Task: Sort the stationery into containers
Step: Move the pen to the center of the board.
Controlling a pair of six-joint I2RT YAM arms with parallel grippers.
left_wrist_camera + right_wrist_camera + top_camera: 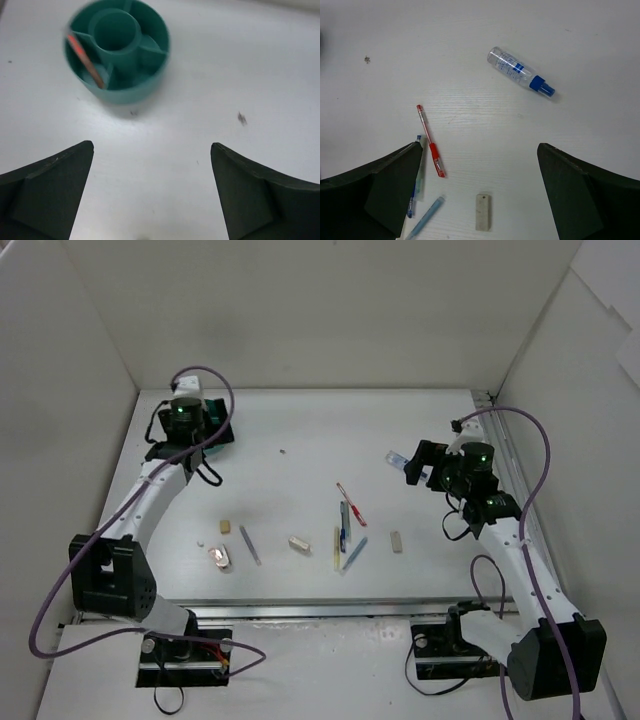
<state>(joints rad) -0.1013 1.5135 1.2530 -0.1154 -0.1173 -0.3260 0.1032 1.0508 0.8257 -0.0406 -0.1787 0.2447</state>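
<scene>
The left gripper (152, 150) is being held above the table (240, 60), jaws spread wide, nothing between them. The teal cup (117, 50) is being seen just ahead of it, standing upright at the table's far left. A red-brown pencil (85, 60) is being carried leaning in one outer compartment, the left one in the wrist view. The right gripper (477, 146) is likewise being held wide open and empty, over the right half of the table. Below it, a red pen (431, 142), a blue-capped tube (520, 72) and a beige eraser (483, 212) are being shown lying apart from one another. In the overhead view, more pens (344, 530) are being found clustered mid-table, with other erasers (299, 544) lying to their left.
</scene>
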